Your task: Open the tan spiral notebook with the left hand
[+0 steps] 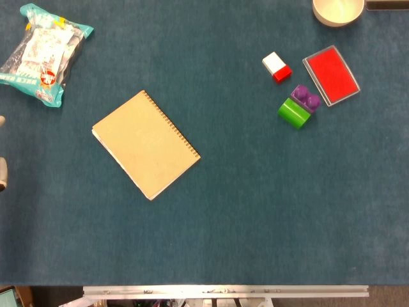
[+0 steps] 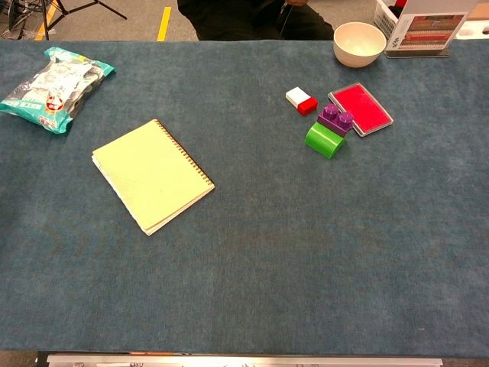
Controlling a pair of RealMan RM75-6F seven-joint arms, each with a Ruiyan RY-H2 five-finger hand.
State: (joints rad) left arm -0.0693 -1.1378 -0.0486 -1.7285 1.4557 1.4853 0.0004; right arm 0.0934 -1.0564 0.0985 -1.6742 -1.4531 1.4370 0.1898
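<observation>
Notebook: the tan spiral-bound notebook with a plain cardboard cover lies closed and flat on the left half of the blue felt-covered desk.
Long axis: it runs diagonally, from the far left corner toward the near right corner in both views; the black wire spiral lines the far-right long edge, and the loose page edges face near-left.
Writing: the notebook cover shows no print. The crinkled clear-and-teal plastic snack bag at the far left corner of the desk carries a red round mark and small print too fine to read.
Left hand: only slivers of something pale show at the left border of the head view; whether they belong to the left hand, and how its fingers lie, cannot be told. It is apart from the notebook.
Right hand: seen in neither view.
Other things: well apart on the right lie a small white-and-red block, a purple studded brick resting against a green rounded block, a red ink pad in a clear tray, and a cream round bowl at the far edge.
</observation>
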